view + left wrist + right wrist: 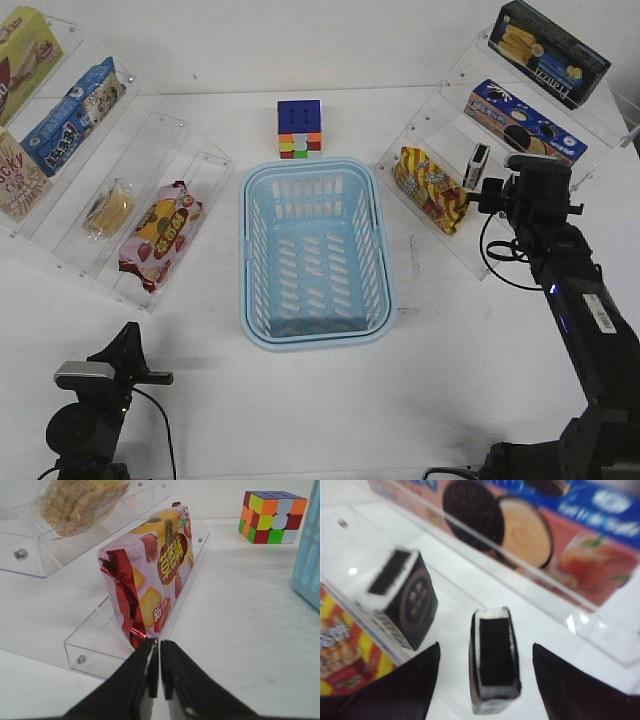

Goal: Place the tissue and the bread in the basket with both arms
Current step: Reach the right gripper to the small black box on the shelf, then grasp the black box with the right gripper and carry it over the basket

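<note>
The light blue basket point(262, 300) stands empty mid-table; its edge shows in the left wrist view point(307, 565). The bread point(108, 210) lies in the left clear shelf point(210, 165), also in the left wrist view point(80, 502). My left gripper point(128, 340) is shut and empty point(159, 645), low in front of that shelf. The black tissue pack point(479, 163) stands on edge in the right clear shelf point(395, 155). My right gripper point(478, 192) is open, with the tissue point(494, 660) between the fingers point(486, 647), untouched. A second black-and-white pack point(405, 597) stands beside it.
A red-pink fruit-printed packet point(160, 233) stands in the left shelf's front slot, right before my left gripper point(150, 570). A colourful cube point(300, 128) sits behind the basket. A yellow-red snack packet point(430, 188) and cookie boxes point(525, 122) fill the right shelf.
</note>
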{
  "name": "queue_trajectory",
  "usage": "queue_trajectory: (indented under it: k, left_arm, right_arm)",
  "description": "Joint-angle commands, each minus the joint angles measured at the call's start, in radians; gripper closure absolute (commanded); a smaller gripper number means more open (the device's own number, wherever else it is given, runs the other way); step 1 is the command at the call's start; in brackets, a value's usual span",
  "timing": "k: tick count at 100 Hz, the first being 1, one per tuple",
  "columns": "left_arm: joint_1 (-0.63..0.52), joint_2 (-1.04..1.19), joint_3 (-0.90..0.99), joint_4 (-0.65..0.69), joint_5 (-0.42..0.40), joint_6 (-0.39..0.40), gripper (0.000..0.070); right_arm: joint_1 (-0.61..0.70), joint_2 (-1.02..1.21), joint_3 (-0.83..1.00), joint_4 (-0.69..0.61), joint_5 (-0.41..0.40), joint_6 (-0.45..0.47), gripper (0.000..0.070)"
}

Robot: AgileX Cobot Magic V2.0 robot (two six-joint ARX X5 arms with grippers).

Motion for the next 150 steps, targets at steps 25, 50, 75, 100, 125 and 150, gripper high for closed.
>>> queue_trajectory:
  k: [25,50,75,100,125,150]
  left_arm:
    - [0.001,-0.002,-0.019,0.010,0.005,0.001,0.0699]
    - [0.001,-0.002,-0.019,0.010,0.005,0.001,0.0699]
    - [0.001,-0.002,-0.019,0.011,0.005,0.001,0.0699]
    - [0.001,-0.002,-0.019,0.011,0.005,0.006,0.0699]
    - [0.001,-0.002,-0.019,0.011,0.005,0.006,0.0699]
    - [0.001,-0.002,-0.018,0.012,0.006,-0.084,0.0699]
  right_arm:
    - [-0.011,0.041,0.019,0.051,0.003,-0.009,0.0700]
    - [0.004,-0.183,0.019,0.033,-0.153,0.030,0.0700]
    - [0.173,-0.303,0.019,0.086,-0.626,0.158,0.0700]
    - [0.505,-0.207,0.016,0.055,-0.581,-0.025,0.0677]
    - [0.613,-0.092,0.016,0.046,-0.516,-0.053,0.0339]
    - [0.556,-0.206,0.018,0.062,-0.439,-0.056,0.0671]
